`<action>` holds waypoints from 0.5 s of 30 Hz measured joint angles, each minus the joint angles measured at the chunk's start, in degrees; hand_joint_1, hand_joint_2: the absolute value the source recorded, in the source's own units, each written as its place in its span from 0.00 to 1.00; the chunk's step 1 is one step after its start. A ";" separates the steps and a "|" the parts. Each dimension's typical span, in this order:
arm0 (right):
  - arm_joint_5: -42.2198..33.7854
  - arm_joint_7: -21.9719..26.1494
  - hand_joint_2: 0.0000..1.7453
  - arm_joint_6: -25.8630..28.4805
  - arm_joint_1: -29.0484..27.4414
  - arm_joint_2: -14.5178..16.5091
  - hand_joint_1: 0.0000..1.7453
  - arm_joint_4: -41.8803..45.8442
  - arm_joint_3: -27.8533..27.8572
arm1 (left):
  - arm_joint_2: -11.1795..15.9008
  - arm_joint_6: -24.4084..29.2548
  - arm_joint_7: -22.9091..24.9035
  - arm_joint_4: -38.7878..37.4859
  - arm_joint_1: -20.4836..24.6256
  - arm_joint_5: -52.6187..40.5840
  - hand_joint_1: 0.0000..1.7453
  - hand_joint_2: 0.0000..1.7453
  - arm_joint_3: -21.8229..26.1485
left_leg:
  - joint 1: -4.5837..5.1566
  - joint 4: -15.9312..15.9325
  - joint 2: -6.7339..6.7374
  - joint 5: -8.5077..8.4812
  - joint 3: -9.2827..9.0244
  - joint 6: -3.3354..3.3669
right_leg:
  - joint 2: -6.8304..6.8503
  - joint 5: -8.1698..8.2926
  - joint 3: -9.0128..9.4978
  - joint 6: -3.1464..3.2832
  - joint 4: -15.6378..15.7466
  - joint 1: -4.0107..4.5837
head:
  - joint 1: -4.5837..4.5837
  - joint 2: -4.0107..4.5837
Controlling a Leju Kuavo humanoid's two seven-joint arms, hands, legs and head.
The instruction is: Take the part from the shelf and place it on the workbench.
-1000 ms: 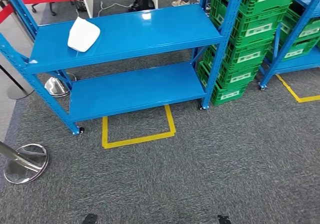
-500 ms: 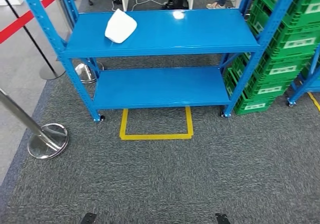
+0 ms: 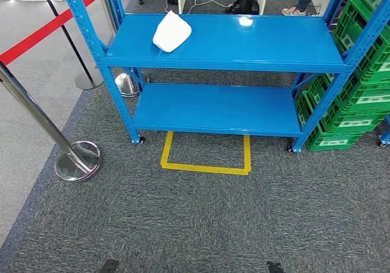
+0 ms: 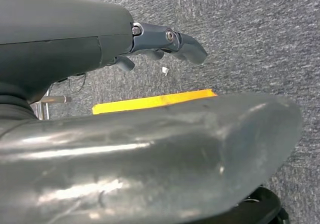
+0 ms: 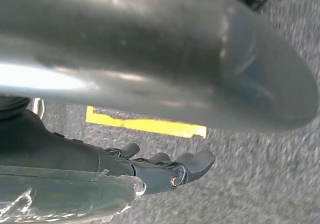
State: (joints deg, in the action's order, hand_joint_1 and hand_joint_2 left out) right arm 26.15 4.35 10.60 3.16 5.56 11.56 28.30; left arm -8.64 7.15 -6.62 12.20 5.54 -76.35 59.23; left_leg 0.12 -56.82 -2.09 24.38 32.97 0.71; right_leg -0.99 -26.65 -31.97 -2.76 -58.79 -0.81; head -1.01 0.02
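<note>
Head view: white part (image 3: pixel 171 31) on shelf (image 3: pixel 276 44) top tier. Left hand (image 4: pixel 166 41) and right hand (image 5: pixel 170 171) hang empty, fingers loosely apart. Approach squarely, stop within reach.

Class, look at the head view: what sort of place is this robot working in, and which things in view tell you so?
Probably a warehouse or factory test area: a blue steel shelf rack on casters, stacked green plastic crates, and a yellow tape rectangle marking the grey carpet, with a red barrier belt roping off the space.
</note>
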 joint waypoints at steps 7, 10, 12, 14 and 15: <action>0.23 -0.08 0.50 -0.06 -0.02 -0.01 0.00 0.00 0.09 | 0.00 -0.28 0.06 0.00 0.04 0.18 0.00 0.00 0.01 | -0.24 0.93 0.01 -0.65 -0.12 -1.14 | 0.04 0.12 -0.38 0.92 -0.07 0.44 | -0.02 0.00; 0.65 -0.40 1.00 -0.06 -0.01 -0.01 0.00 0.00 0.09 | -0.02 -0.77 0.35 0.00 0.04 0.48 0.00 0.00 0.03 | -0.45 1.13 0.01 -0.69 -0.06 -2.59 | 0.04 0.18 -0.53 1.07 -0.11 0.54 | -0.04 0.00; 0.93 -0.61 0.75 -0.05 -0.02 -0.01 0.00 0.00 0.09 | -0.01 -0.95 0.57 0.00 0.03 0.65 0.00 0.00 0.05 | -0.45 1.13 0.01 -0.68 -0.03 -2.64 | 0.04 0.20 -0.53 1.09 -0.10 0.53 | -0.05 0.00; 1.01 -0.66 0.25 -0.11 -0.01 -0.01 0.00 0.00 0.08 | 0.00 -0.98 0.68 0.00 0.04 0.71 0.00 0.25 0.06 | -0.41 1.12 0.01 -0.68 0.00 -2.64 | 0.05 0.21 -0.52 1.08 -0.07 0.47 | -0.06 0.00; 0.97 -0.66 0.00 -0.19 0.00 -0.01 0.00 0.00 0.07 | -0.01 -0.99 0.71 0.00 0.03 0.72 0.00 0.50 0.06 | -0.37 1.12 0.01 -0.68 0.01 -2.64 | 0.05 0.23 -0.51 1.06 -0.05 0.43 | -0.06 0.00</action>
State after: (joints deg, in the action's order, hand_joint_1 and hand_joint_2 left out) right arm 27.12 3.69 10.40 3.16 5.55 11.56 28.37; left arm -8.64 6.15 -5.91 12.20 5.58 -75.62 59.29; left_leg -0.25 -55.70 -2.08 23.70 32.99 -1.93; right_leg -0.94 -26.41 -32.48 -1.70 -58.84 -0.38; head -1.07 0.02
